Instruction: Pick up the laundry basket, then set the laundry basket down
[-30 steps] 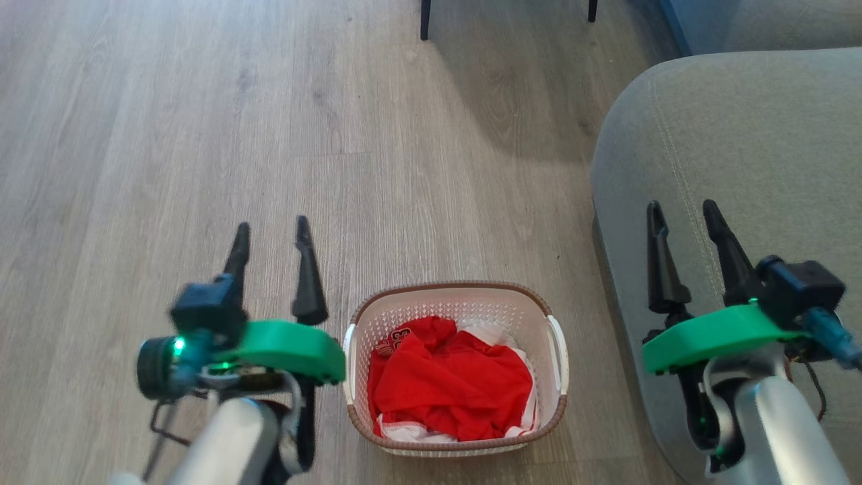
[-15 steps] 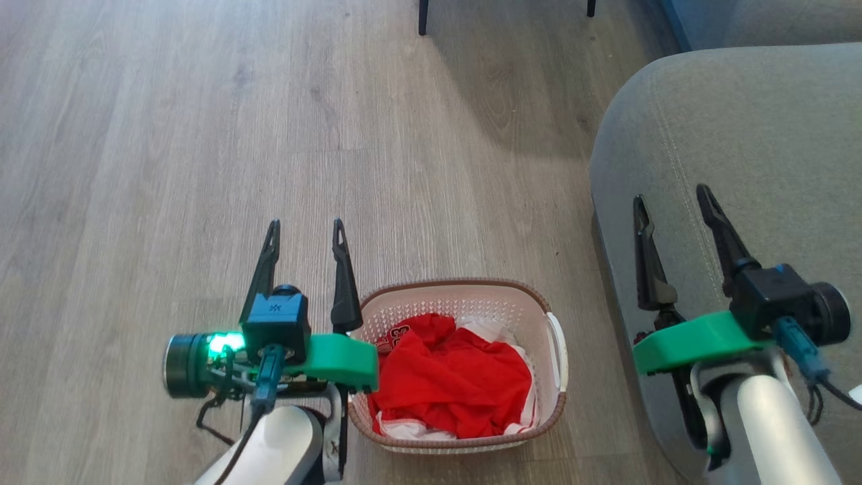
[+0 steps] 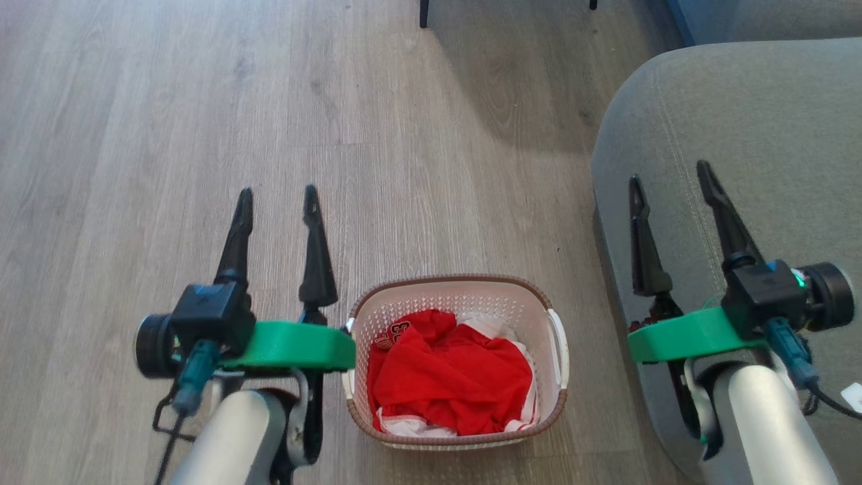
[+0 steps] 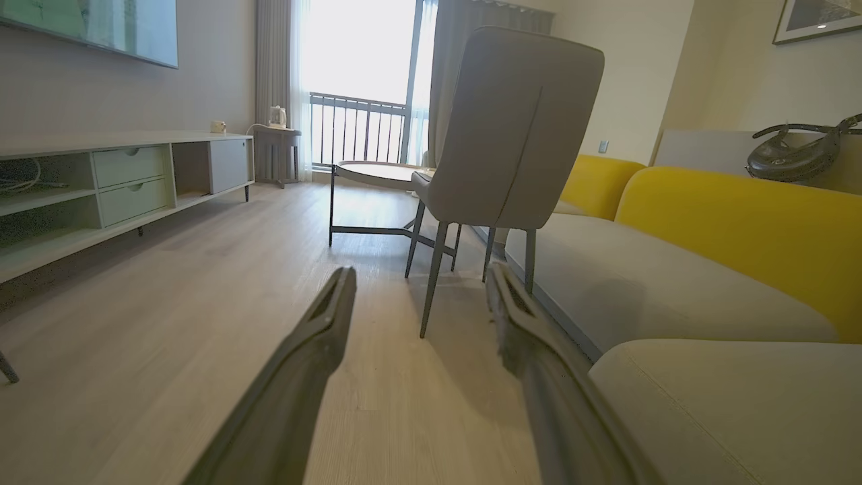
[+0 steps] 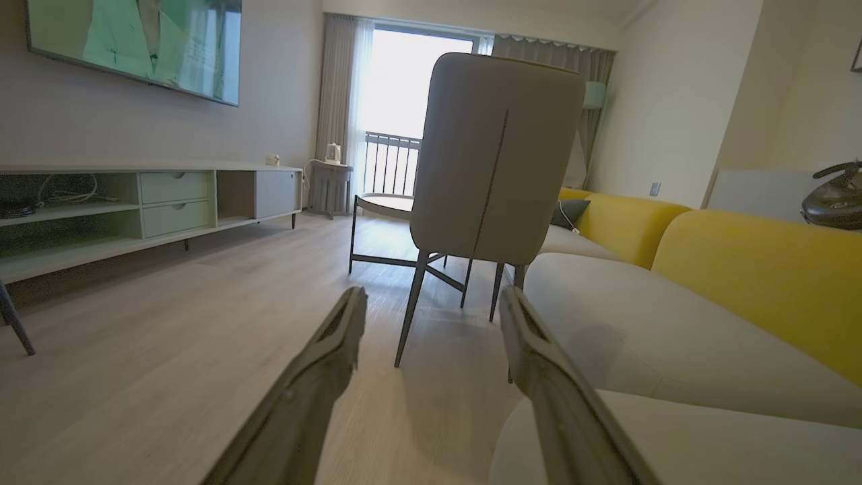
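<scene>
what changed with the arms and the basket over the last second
The left gripper swung toward the laundry basket, then back out, and now reaches further up the head view. The right gripper edged up the view over the sofa. Nothing was grasped or let go. Both sets of fingers stayed open and the basket stayed on the floor with its clothes.

The left gripper (image 3: 277, 190) and the right gripper (image 3: 669, 171) both point forward, jaws parted wide and holding nothing. The left forearm (image 3: 225, 438) and the right forearm (image 3: 764, 428) rise from below, wrists roughly level.
</scene>
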